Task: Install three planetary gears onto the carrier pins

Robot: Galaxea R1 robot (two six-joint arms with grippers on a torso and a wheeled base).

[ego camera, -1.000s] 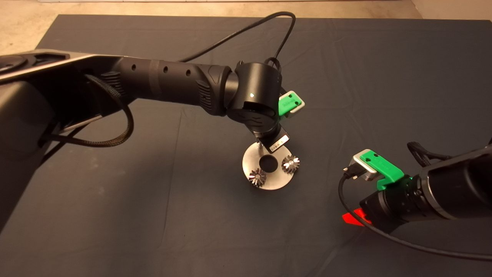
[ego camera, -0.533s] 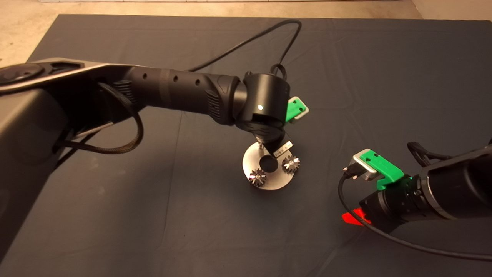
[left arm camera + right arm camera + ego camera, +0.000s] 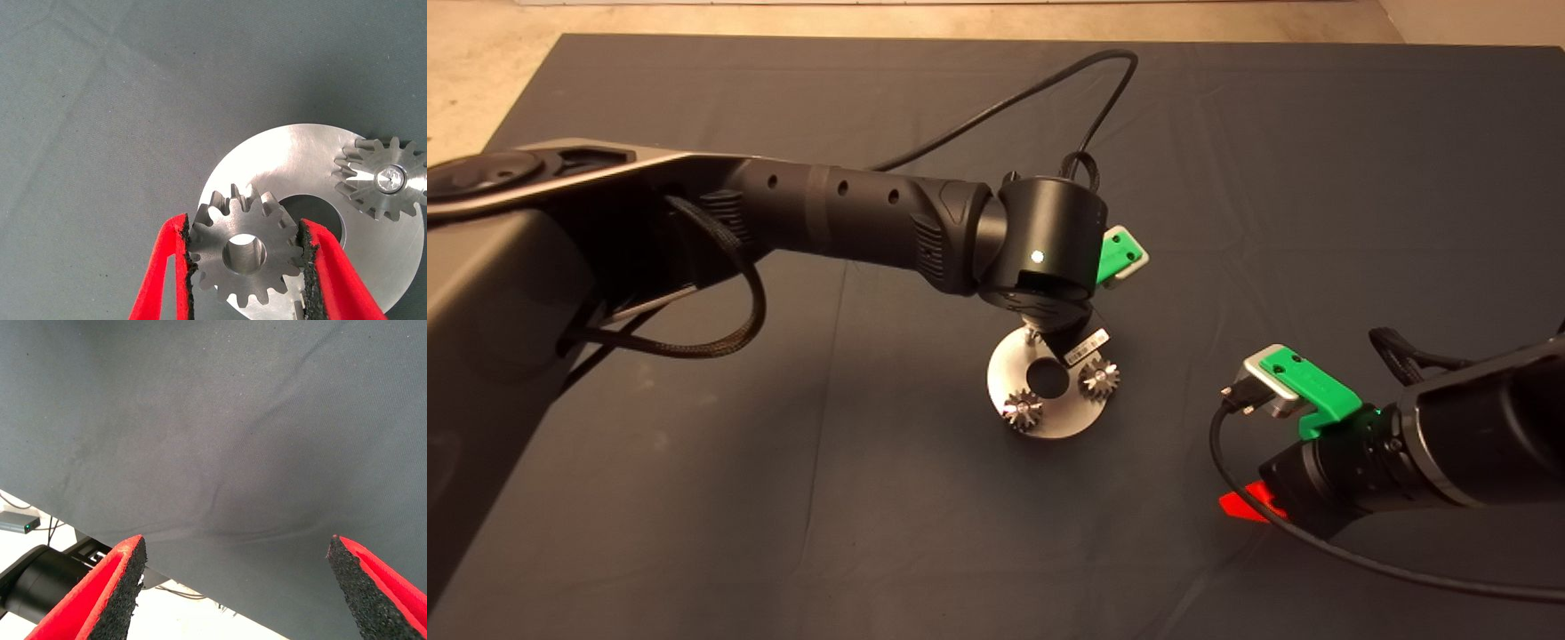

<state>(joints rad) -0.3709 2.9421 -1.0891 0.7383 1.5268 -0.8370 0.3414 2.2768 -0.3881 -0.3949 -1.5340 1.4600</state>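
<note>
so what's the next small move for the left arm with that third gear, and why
Probably a small sideways correction, then a straight descent. The left gripper is shut on the third gear, held flat above the disc's rim. Two gears already sit on their pins. No pin tip shows through the held gear's bore, so I'd centre the bore first. The right gripper waits open by the mat's edge.

Warm, dim overhead view; brighter, neutral wrist views.
In the head view, light falls unevenly on the dark mat (image 3: 1316, 178), and the left arm (image 3: 827, 213) casts a soft shadow beneath it. The disc (image 3: 280, 160) shows strong glare in the left wrist view, with highlights on a seated gear (image 3: 383, 177). Both wrist views stay sharp, with faint mat creases visible.
</note>
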